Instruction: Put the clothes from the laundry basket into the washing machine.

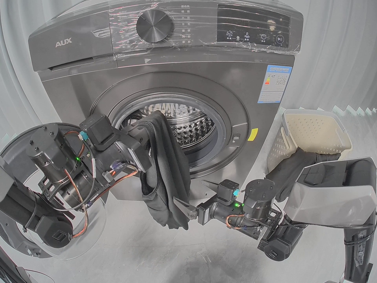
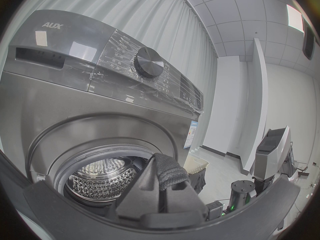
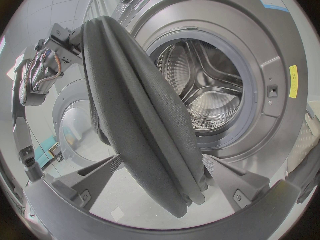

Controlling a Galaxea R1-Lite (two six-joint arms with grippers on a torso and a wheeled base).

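Head view first: your left gripper [image 1: 144, 136] is clamped on the dark garment [image 1: 167, 169] at the upper left of the washing machine [image 1: 220, 83] opening. The cloth hangs from there across the front of the opening to below the door ring. The door [image 1: 51, 232] stands swung open on the left. Your right gripper [image 1: 189, 192] sits low in front of the machine with its fingers spread, and the garment's lower end is just beside the lower finger. The cream laundry basket [image 1: 314, 128] stands to the right of the machine, with a second dark cloth [image 1: 292, 168] draped over its near rim. Over to the left wrist view: the two fingers are pinched together on a fold of the dark garment [image 2: 170, 170], with the perforated drum [image 2: 100, 180] just beyond them. Now the right wrist view: the right gripper [image 3: 161, 160] is wide open and grips nothing. The dark garment [image 3: 143, 110] hangs down between its fingers, and its edge brushes the one on the basket's side. The drum [image 3: 203, 84] gapes behind, and the left gripper [image 3: 71, 39] holds the top of the cloth.
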